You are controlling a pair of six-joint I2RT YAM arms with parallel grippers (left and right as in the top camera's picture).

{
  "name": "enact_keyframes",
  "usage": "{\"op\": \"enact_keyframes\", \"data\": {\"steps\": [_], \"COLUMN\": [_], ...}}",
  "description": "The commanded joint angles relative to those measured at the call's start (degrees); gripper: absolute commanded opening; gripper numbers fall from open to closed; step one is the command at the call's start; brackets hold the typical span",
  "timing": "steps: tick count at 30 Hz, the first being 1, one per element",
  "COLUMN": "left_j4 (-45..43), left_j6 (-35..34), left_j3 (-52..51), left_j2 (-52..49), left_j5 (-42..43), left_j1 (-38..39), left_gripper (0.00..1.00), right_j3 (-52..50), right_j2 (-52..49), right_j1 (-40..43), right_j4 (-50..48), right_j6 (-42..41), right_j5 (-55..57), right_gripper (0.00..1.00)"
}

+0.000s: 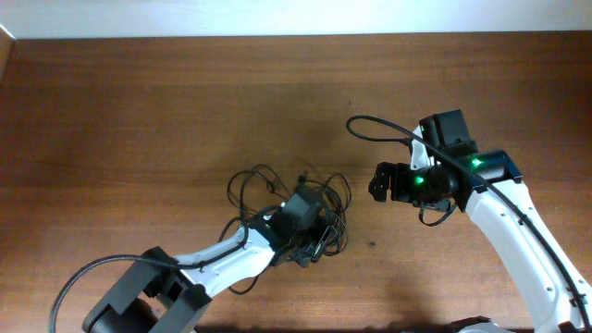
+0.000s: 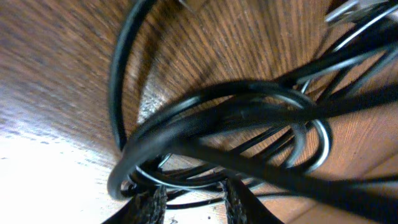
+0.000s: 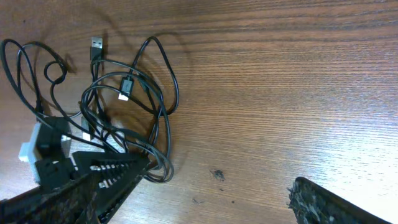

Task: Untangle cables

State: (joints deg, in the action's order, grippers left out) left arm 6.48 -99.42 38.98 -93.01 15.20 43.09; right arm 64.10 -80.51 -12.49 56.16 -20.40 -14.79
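Note:
The cables (image 1: 277, 190) lie as one loose tangle of thin black loops at the table's middle. My left gripper (image 1: 313, 242) sits low on the tangle's right front side. In the left wrist view its fingertips (image 2: 194, 205) are apart, with thin strands crossing between them and the bundle (image 2: 249, 118) just ahead. My right gripper (image 1: 379, 182) hovers to the right of the tangle, open and empty. In the right wrist view its fingers (image 3: 205, 205) are wide apart, and the tangle (image 3: 124, 112) with a metal USB plug (image 3: 96, 45) lies at the left.
The right arm's own thicker black cable (image 1: 370, 125) arcs above the table behind its gripper. The wooden table (image 1: 139, 111) ends at a pale wall along the far side. A small dark speck (image 3: 216, 175) marks the wood right of the tangle.

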Motion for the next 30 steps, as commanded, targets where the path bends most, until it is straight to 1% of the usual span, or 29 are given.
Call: {"op": "enact_keyframes", "data": {"steps": [1,2,3,4,5,7,8,10,11,13,14,15,16,17,18,20,21,23,24,25,26,27,28,29,30], "left_j4": [0.42,1.09,2.82,2.97,2.93,2.71,2.49,1.62,0.98,1.09,1.49,3.65,6.10,6.08,5.77,3.93,3.28,3.10,1.33,-1.40,-5.03,-8.68,-13.27,-16.46,-16.85], "left_j6": [2.69,2.67,2.67,2.67,2.64,2.62,2.62,2.56,1.07,-1.70,-1.97,-5.99,-10.03,-11.85,-12.07,-12.04,-12.04,-12.02,-11.93,-9.51,-4.63,0.61,7.98,13.57,15.45], "left_j3": [-1.38,-1.38,-1.38,-1.38,-1.38,-1.38,-1.38,-1.38,-1.38,-1.38,-1.38,-1.38,-1.38,-1.38,-1.38,-1.38,-1.38,-1.38,-1.38,-1.38,-1.38,-1.38,-1.38,-1.38,-1.38], "left_j2": [-5.07,-5.07,-5.07,-5.07,-5.07,-5.07,-5.07,-5.07,-5.07,-5.51,-5.79,-6.05,-6.05,-6.10,-6.10,-6.82,-7.67,-9.05,-8.85,-8.74,-8.41,-7.85,-6.67,-4.33,-1.07], "left_j5": [1.64,0.07,-4.57,-8.07,-9.16,-9.05,-9.01,-9.29,-11.04,-12.00,-11.98,-10.95,-9.94,-10.05,-10.21,-11.89,-12.02,-11.08,-9.99,-8.87,-7.19,-5.70,-3.65,-1.60,-1.57], "left_j1": [0.63,0.57,-0.52,-2.21,-3.17,-4.15,-4.15,-4.15,-4.15,-4.15,-4.15,-4.15,-4.15,-4.15,-4.15,-4.15,-4.15,-4.15,-4.28,-4.66,-5.38,-6.43,-8.28,-11.10,-14.23], "left_gripper": [0.17,0.15,0.08,0.14,0.24,0.54,0.63,0.68,0.70,0.49,0.38,0.28,0.25,0.27,0.31,0.46,0.60,0.82,0.95,0.96,0.96,0.94,0.84,0.61,0.48], "right_j3": [0.85,0.85,0.85,0.85,0.85,0.83,0.79,0.61,0.57,0.57,0.57,0.57,0.52,0.42,0.28,-0.04,-0.13,-0.20,-0.20,-0.20,-0.20,-0.20,-0.20,-0.20,-0.20], "right_j2": [0.76,0.76,0.76,0.76,0.76,0.76,0.74,0.74,0.72,0.70,0.70,0.70,0.70,0.70,0.66,0.66,0.66,0.66,0.66,0.66,0.66,0.66,0.66,0.66,0.66], "right_j1": [0.13,0.13,0.13,0.13,0.13,0.13,0.13,0.13,0.13,0.13,0.13,0.13,0.13,0.13,0.13,0.13,0.13,0.13,0.13,0.13,0.13,0.13,0.13,0.13,0.13], "right_j4": [0.02,0.00,0.11,0.24,0.26,0.68,0.70,0.70,0.72,0.72,0.72,0.79,1.05,1.07,1.07,1.09,1.09,1.49,1.51,1.51,1.53,1.55,1.55,1.88,2.19], "right_j6": [0.26,0.24,0.24,0.24,0.26,0.26,0.26,0.26,0.26,0.26,0.26,0.26,0.26,0.26,0.24,0.24,0.24,0.24,0.24,0.24,0.22,0.22,0.22,0.22,0.20], "right_j5": [0.48,0.48,0.46,0.46,0.46,0.46,0.48,0.48,0.48,0.48,0.48,0.48,0.48,0.48,0.48,0.46,0.46,0.46,0.46,0.46,0.46,0.46,0.20,-1.05,-1.49], "right_gripper": [0.99,0.99,0.99,0.98,0.99,0.99,0.99,0.99,0.99,0.99,0.99,0.99,0.99,0.99,0.99,0.99,0.99,0.99,0.99,0.99,0.99,0.99,0.98,0.99,0.99]}}
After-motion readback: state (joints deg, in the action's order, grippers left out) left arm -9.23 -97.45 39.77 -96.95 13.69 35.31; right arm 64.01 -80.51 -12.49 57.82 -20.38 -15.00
